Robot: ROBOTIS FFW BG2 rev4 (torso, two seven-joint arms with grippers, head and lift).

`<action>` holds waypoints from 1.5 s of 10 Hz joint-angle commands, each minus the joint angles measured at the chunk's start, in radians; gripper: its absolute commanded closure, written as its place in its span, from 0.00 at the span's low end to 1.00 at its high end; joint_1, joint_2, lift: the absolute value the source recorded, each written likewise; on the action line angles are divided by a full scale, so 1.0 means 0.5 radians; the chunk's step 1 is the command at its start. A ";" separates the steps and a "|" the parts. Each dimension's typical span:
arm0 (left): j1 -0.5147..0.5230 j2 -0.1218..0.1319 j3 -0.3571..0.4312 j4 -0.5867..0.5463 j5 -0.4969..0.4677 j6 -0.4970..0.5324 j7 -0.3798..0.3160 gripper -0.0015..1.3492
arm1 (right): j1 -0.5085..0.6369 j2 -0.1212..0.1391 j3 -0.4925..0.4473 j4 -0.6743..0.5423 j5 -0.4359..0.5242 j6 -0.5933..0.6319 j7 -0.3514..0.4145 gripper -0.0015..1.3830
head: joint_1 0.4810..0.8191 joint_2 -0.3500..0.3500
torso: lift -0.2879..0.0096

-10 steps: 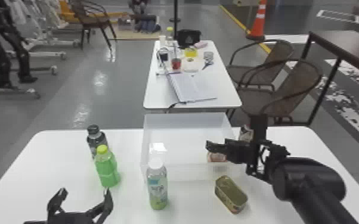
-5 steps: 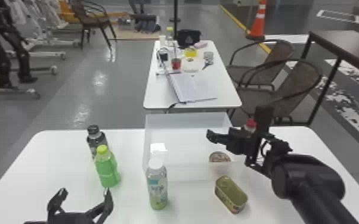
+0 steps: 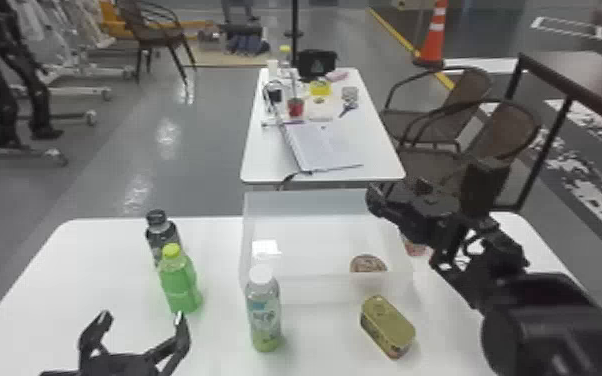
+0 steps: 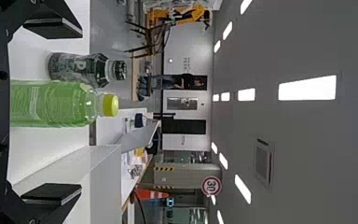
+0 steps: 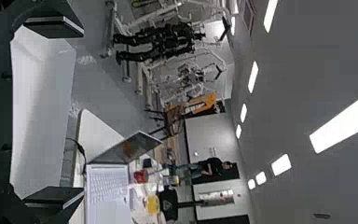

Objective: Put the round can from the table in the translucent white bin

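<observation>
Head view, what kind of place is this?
Probably a robotics lab or test hall: black legs of a robot by white wheeled frames, plus an orange traffic cone on the floor.

I hold the two flat black fingers point(image 5: 53, 27) of my right gripper point(image 3: 377, 199) spread apart, and between them I see the translucent white bin point(image 5: 51, 112). Beyond it, an open laptop point(image 5: 107, 182) rests on another table point(image 5: 91, 128), near a red cup point(image 5: 141, 176).
</observation>
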 commanded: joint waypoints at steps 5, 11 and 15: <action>0.003 -0.005 0.017 0.000 -0.018 -0.050 0.000 0.10 | 1.048 -0.008 -0.145 -0.707 0.381 -0.342 -0.499 0.08 | 0.20 0.50 | 0.63; 0.015 -0.005 0.017 -0.006 -0.024 -0.050 0.000 0.10 | 1.446 0.066 -0.197 -0.744 0.397 -0.523 -0.625 0.08 | 0.20 0.50 | 0.63; 0.021 -0.005 0.014 -0.012 -0.033 -0.038 0.003 0.10 | 1.453 0.106 -0.185 -0.864 0.544 -0.363 -0.646 0.08 | 0.20 0.50 | 0.63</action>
